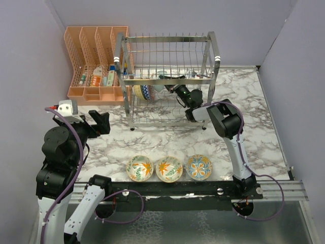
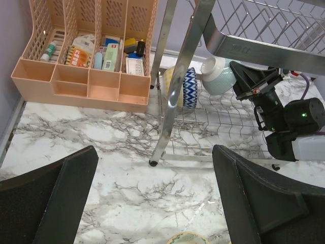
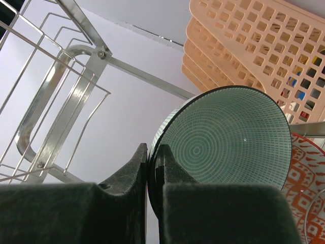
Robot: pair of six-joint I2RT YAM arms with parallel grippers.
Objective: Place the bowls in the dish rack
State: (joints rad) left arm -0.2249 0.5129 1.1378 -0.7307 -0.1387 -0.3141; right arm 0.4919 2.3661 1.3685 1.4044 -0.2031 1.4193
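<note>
Right claw (image 3: 151,152) clenched on rim of teal bowl (image 3: 228,137). The bowl is tipped on edge in lower tier of dish rack (image 1: 212,51), just beside red-patterned bowl (image 3: 304,175). Left claw (image 2: 155,173) released, hovering over marble surface (image 2: 101,137). Three floral bowls (image 1: 169,169) in a row on surface, near arm bases.

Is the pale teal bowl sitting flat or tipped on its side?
Tipped on its side. The teal bowl is inside the dish rack's lower tier, its opening facing sideways, with the right gripper pinching its rim.
</note>
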